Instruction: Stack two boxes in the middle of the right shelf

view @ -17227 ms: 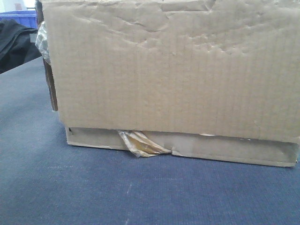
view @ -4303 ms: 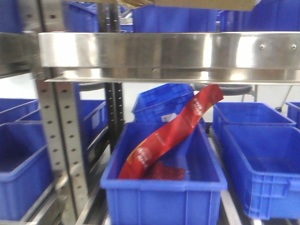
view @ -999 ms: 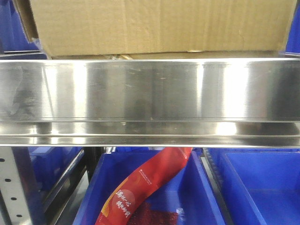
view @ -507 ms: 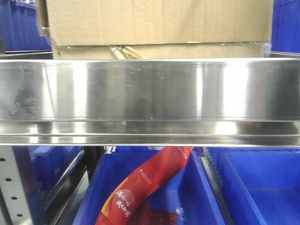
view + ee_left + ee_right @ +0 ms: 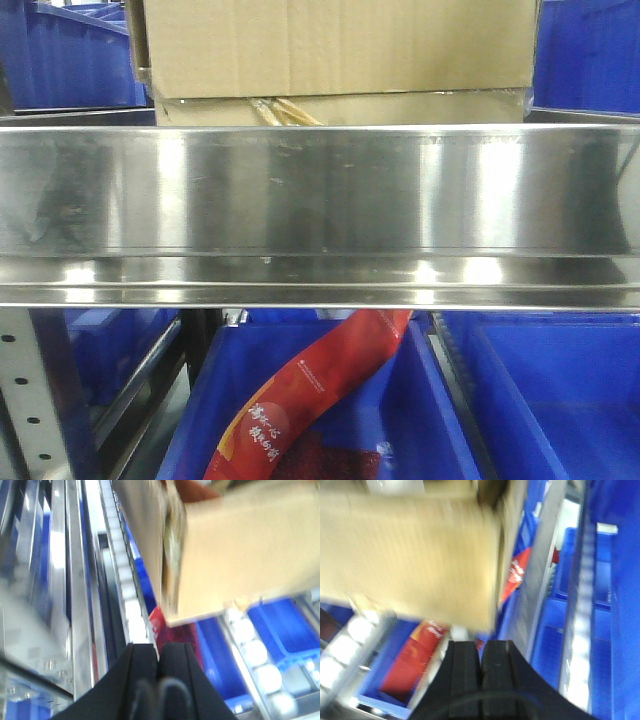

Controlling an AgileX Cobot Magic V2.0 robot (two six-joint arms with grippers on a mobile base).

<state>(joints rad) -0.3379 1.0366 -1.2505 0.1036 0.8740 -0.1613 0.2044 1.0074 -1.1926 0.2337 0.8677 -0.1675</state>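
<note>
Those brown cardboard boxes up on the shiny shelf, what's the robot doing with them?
It is putting the boxes away. The tall brown cardboard box sits on the shallow brown cardboard box, and both are on the shiny stainless-steel shelf. The left gripper and right gripper are shut and hold nothing; each is beside the stack without touching it. Below, a red packet leans in a blue plastic bin.

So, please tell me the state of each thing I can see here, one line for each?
Large brown cardboard box: upright, on top of the shallow one.
Shallow brown cardboard box: flat on the shelf, under the large box.
Shiny stainless-steel shelf: loaded with both boxes.
Left hand: shut, empty.
Right hand: shut, empty.
Red printed pouch: leaning in a blue plastic bin.
</note>
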